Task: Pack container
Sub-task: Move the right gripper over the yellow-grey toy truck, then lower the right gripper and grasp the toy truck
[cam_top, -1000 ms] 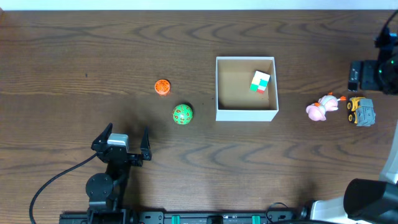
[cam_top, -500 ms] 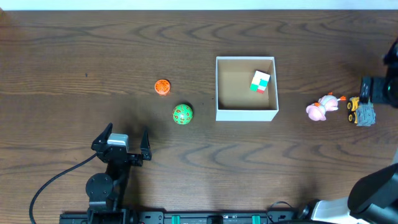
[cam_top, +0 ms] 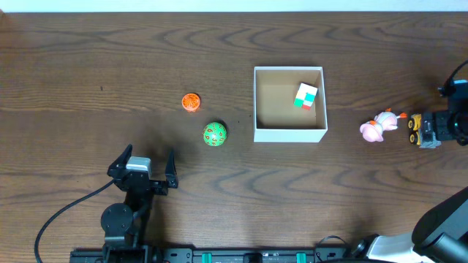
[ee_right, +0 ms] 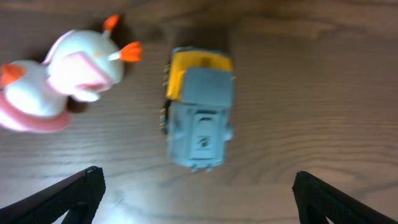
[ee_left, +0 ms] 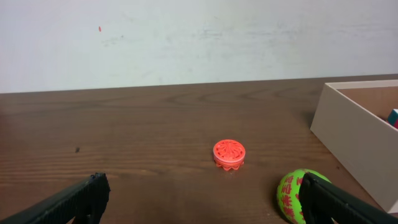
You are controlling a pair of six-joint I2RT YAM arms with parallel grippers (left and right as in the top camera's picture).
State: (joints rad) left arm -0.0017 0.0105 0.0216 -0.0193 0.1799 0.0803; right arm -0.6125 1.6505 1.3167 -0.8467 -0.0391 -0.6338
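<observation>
Container (ee_left: 357,143) partly beyond left-wrist frame edge

The black left claw (cam_top: 150,153) carries a grey block (cam_top: 138,165) and black cable (cam_top: 69,207).

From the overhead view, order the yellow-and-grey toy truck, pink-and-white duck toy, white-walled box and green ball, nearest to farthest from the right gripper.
1. Yellow-and-grey toy truck, right beside the right gripper.
2. Pink-and-white duck toy, just past the truck.
3. White-walled box, mid-table.
4. Green ball, beyond the box, on the left arm's side.
</observation>
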